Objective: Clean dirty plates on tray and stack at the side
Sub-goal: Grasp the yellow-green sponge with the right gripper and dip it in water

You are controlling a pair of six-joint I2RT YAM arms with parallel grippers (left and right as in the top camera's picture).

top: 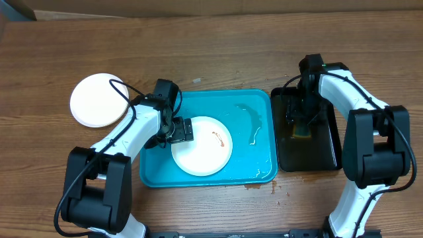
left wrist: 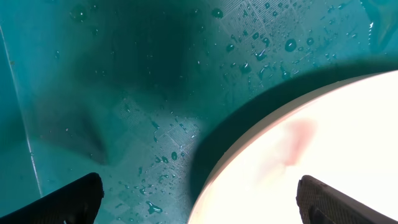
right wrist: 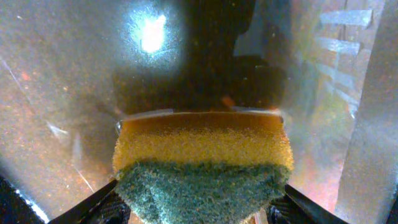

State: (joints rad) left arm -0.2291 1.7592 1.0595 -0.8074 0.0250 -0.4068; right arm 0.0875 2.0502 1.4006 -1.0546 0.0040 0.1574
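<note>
sitting in turquoise tray (top: 254, 165), left of middle: round shallow white plate (top: 201, 147), small brown-red smear (top: 219, 137) right of centre; tray floor was wet. left gripper (top: 185, 129) stood wide apart at plate's left rim. second white plate (top: 99, 100) lay on table (top: 218, 46), left of tray. right gripper (top: 302, 125) clamped yellow-green sponge (right wrist: 202, 162) over black tray (top: 317, 152).

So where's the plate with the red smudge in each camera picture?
Overhead: the smeared plate is in the middle of the picture, lying in the blue tray.
Left wrist: the smeared plate fills the bottom right corner.
Right wrist: not in it; only the sponge shows.
Shared landmark: the wet blue tray, seen overhead and in the left wrist view.
</note>
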